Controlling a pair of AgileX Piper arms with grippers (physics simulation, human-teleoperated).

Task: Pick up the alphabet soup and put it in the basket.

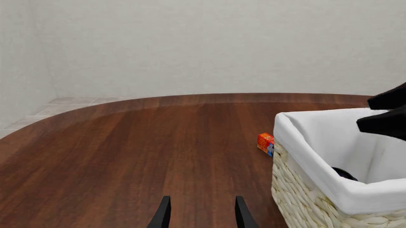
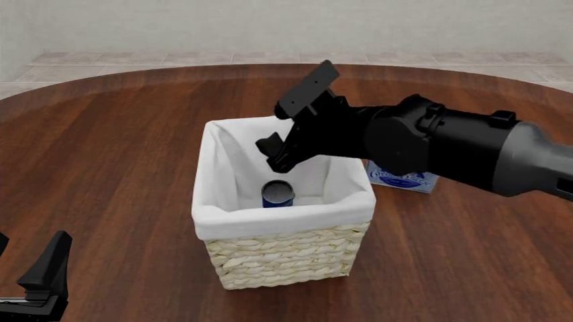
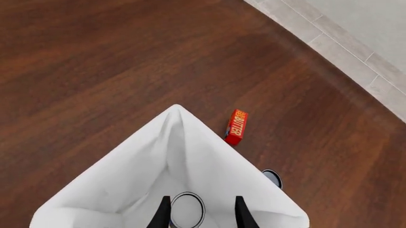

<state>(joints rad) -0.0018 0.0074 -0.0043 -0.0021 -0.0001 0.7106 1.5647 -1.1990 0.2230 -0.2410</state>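
One alphabet soup (image 2: 278, 194) inside basket (image 2: 284, 218), right end effector (image 3: 201, 213) spread empty above rim.

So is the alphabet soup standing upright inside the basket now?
Yes: the alphabet soup stands upright inside the basket, its round lid facing up.

Bare simulated room, no real furnishing: round dark-wood bench (image 2: 134, 134), plain pale wall (image 1: 203, 42), light tiled floor (image 2: 268, 58) behind. Grocery packs beside wicker basket (image 2: 282, 258) hint at home setting.
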